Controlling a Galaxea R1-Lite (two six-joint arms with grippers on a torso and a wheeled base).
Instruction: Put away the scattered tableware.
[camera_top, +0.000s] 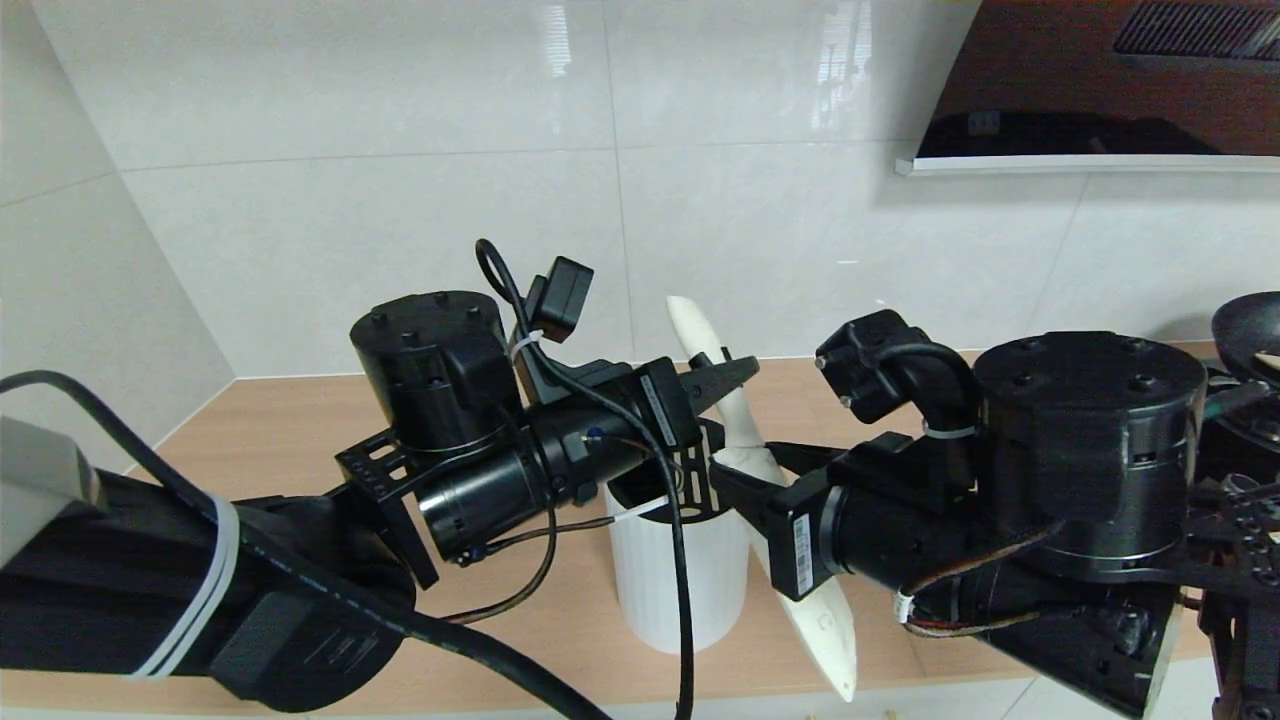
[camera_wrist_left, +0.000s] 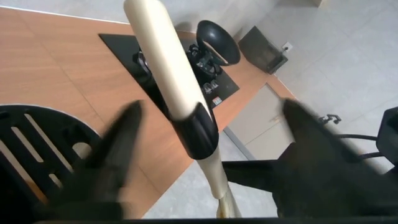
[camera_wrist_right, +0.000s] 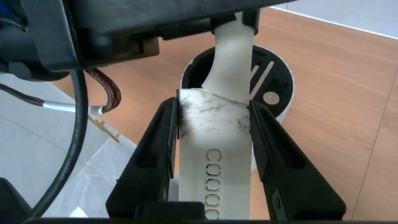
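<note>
1. We have the spatula (camera_top: 822, 622) clenched in our right gripper (camera_wrist_right: 214, 113), pads pressed to both edges of its broad blade.
2. Our left gripper (camera_wrist_left: 208, 112) is released, fingers spread wide either side of the handle.
3. The spatula hangs tilted just above the holder (camera_top: 680, 590): the handle rises over the holder's rim, and the blade slopes down past the holder's near side. No part sits inside.
4. We judge the step in hand to be stowing this spatula, not yet inserted.
5. Next, we should probably close the left gripper on the handle, then let go of the blade with the right gripper, handing the spatula over.
</note>
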